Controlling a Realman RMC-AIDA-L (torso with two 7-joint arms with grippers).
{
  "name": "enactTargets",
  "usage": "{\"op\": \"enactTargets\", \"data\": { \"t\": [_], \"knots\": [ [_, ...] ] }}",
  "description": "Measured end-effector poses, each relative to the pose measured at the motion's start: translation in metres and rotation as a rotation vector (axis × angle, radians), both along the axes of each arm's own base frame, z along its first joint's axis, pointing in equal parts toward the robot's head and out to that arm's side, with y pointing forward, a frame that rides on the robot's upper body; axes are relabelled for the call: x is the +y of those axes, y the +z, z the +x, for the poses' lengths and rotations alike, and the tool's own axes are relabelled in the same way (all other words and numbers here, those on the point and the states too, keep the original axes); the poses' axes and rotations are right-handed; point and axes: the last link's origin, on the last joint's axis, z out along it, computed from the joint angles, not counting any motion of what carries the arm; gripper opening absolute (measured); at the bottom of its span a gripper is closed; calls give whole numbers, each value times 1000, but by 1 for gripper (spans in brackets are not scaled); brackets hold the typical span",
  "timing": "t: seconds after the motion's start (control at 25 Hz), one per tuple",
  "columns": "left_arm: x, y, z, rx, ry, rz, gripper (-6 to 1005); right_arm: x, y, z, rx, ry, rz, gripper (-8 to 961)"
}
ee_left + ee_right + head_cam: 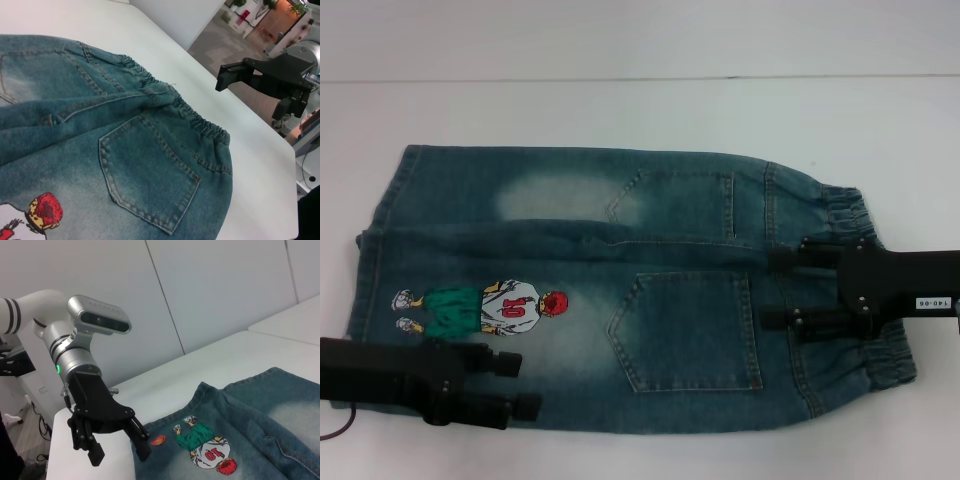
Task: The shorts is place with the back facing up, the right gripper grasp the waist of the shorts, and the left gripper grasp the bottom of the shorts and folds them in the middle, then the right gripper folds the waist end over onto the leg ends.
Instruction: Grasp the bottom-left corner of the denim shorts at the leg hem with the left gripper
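Shorts (pixel 620 290) lie flat under us; right gripper (pixel 785 288) over the waist, left gripper (pixel 518 385) over the hem, both jaws wide open, holding nothing.

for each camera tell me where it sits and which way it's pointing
Head: above, looking down at the shorts; left gripper and right gripper show.
Left wrist: over the leg end, facing the waist; only the right gripper shows.
Right wrist: over the waist, facing the leg end; only the left gripper shows, open.
All share the shorts; each wrist view shows the opposite gripper.
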Motion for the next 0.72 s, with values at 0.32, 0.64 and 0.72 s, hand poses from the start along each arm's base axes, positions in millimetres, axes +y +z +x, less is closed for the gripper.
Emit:
{"op": "enactTargets", "data": {
  "t": [0.32,0.64,0.72],
  "knots": [
    [0,0,-1,-4,9,13,857,0,0,0,2,-1,1,916],
    [10,-3,-6,33,24,81,852,-2,0,3,4,-11,2,915],
    [12,-3,-5,34,25,84,850,-3,0,3,5,-13,2,915]
  ]
}}
